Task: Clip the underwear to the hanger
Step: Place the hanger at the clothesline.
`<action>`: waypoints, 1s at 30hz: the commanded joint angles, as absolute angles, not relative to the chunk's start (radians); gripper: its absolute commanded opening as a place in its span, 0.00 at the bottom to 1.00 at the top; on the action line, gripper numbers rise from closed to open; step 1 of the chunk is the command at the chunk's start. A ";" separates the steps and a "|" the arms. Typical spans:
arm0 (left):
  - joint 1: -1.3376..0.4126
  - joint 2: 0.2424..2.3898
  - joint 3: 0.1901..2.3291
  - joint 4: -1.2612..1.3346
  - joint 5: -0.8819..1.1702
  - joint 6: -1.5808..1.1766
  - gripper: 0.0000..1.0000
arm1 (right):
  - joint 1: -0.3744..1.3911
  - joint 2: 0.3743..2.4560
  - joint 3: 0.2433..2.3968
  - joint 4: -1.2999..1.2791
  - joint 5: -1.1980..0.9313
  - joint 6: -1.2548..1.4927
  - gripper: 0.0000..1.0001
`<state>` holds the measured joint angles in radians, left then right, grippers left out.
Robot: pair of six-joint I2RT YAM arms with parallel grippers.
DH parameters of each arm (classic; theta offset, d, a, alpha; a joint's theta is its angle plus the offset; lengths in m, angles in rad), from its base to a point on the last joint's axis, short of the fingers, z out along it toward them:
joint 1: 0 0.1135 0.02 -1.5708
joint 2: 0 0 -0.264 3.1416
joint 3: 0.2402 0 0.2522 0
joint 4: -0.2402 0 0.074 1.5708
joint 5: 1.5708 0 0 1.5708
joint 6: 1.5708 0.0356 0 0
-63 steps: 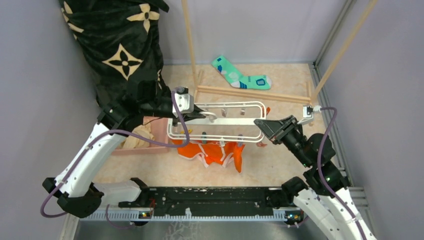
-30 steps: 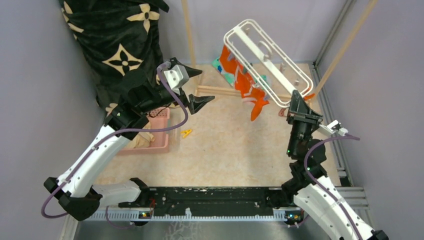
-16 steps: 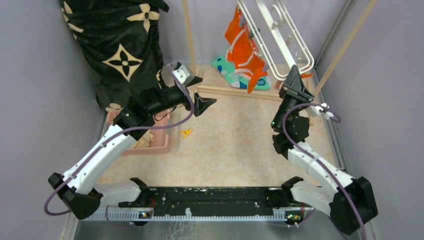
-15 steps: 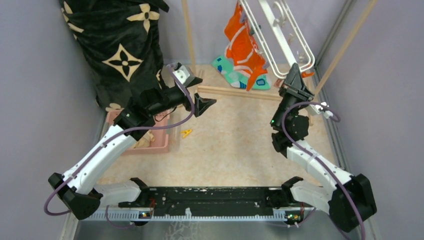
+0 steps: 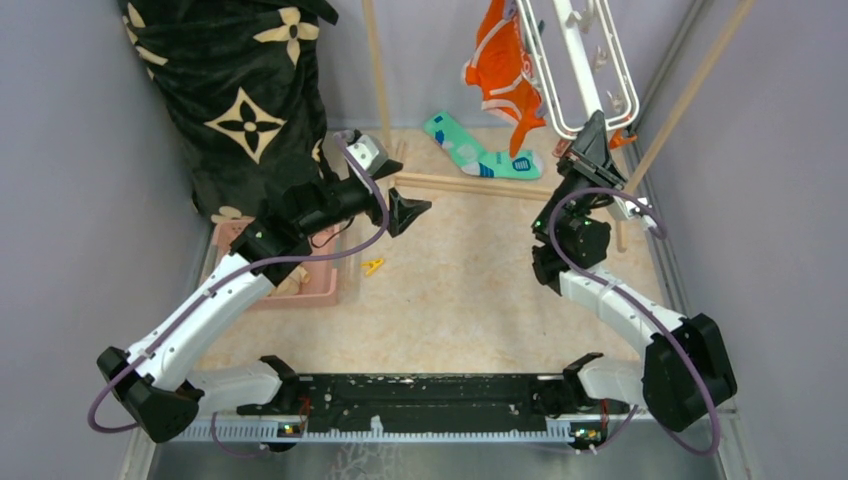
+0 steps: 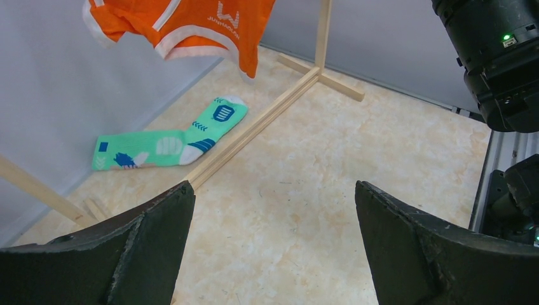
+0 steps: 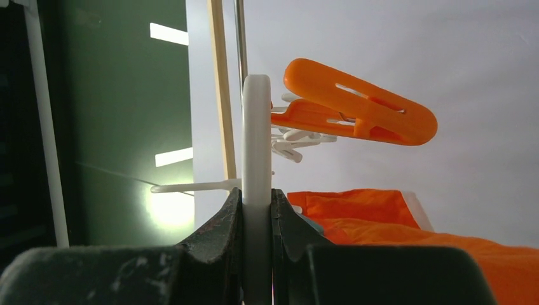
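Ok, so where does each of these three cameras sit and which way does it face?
Top external: above and behind the bases, looking down at the table; both arms show.
Left wrist: on the left arm, looking down between its open left fingers at the sock and rack foot.
Right wrist: on the right arm, looking up along the hanger clamped in the right fingers.
Shared: top and left wrist both show sock and hanging underwear.

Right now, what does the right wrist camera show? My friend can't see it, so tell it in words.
The right arm's jaws pinch the edge of the white hanger, which stands straight up the middle. An orange clothespin sticks out to its right, with the orange underwear below it.
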<state>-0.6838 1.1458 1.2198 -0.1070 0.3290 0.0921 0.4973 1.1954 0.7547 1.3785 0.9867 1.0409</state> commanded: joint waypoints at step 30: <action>-0.687 1.126 1.190 -0.079 0.309 0.110 1.00 | 0.418 1.338 0.917 1.604 0.973 1.189 0.00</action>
